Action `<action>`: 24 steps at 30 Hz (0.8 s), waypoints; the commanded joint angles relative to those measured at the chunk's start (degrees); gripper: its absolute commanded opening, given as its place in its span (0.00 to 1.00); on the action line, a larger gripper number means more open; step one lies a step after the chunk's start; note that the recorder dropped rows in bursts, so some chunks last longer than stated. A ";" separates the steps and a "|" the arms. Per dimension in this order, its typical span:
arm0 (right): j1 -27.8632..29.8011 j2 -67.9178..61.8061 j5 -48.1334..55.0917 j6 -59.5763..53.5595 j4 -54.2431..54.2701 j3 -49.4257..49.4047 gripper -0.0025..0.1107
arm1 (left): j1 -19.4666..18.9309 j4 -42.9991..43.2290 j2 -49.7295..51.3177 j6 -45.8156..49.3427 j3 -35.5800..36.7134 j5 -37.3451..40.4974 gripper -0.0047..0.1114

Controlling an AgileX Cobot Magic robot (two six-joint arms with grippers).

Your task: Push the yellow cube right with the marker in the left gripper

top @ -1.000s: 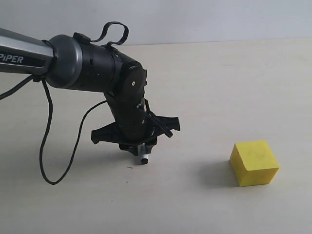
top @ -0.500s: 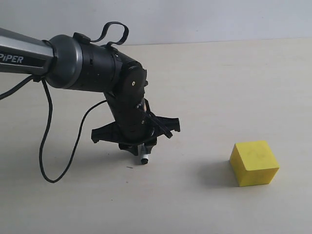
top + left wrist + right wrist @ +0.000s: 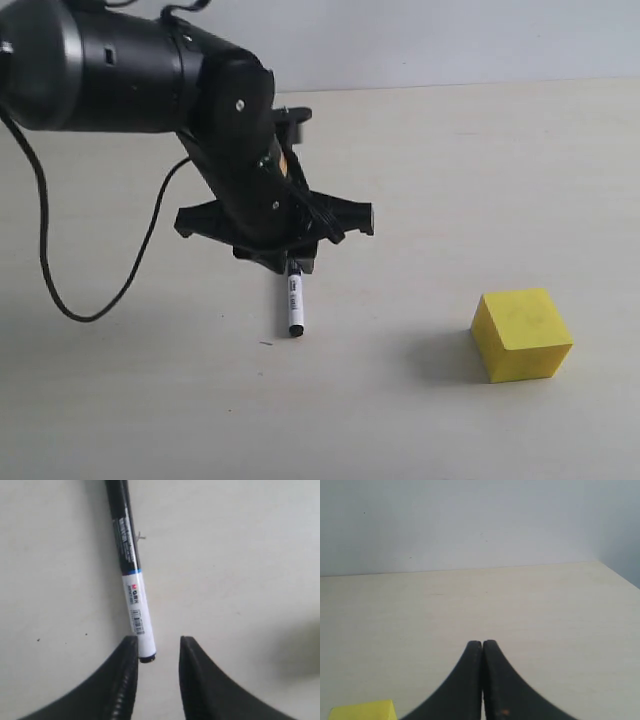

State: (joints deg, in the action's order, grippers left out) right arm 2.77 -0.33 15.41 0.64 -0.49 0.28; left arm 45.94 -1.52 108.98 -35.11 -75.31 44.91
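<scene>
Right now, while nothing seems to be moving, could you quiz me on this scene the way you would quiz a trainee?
1. True or false: the left fingers are squeezed tight on the marker.
2. In the exterior view, where is the yellow cube relative to the marker? A: to its left. B: to its right. C: resting on top of it.
3. Fill in: the right fingers are pressed ____, with nothing between them.

Key
1. False: they stand apart, with a gap wider than the barrel, and the marker's white end lies by one finger.
2. B
3. together
</scene>
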 commanded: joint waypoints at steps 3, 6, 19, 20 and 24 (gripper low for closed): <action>0.34 0.33 -0.26 -0.25 0.10 -0.28 0.02 | 0.69 0.31 -8.72 7.39 4.32 -6.28 0.18; 0.34 0.33 -0.26 -0.25 0.10 -0.28 0.02 | 1.50 0.59 -13.84 11.30 10.69 -15.68 0.04; 0.34 0.33 -0.26 -0.25 0.10 -0.28 0.02 | 3.97 0.71 -44.31 15.64 47.95 -53.36 0.04; 0.34 0.33 -0.26 -0.25 0.10 -0.28 0.02 | 3.97 0.71 -45.94 15.64 49.28 -53.20 0.04; 0.34 0.33 -0.26 -0.25 0.10 -0.28 0.02 | 3.97 0.71 -49.64 15.64 52.37 -53.20 0.04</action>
State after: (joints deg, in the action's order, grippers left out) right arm 2.77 -0.33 15.41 0.64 -0.49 0.28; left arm 49.62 -1.05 61.53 -19.87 -24.67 -7.13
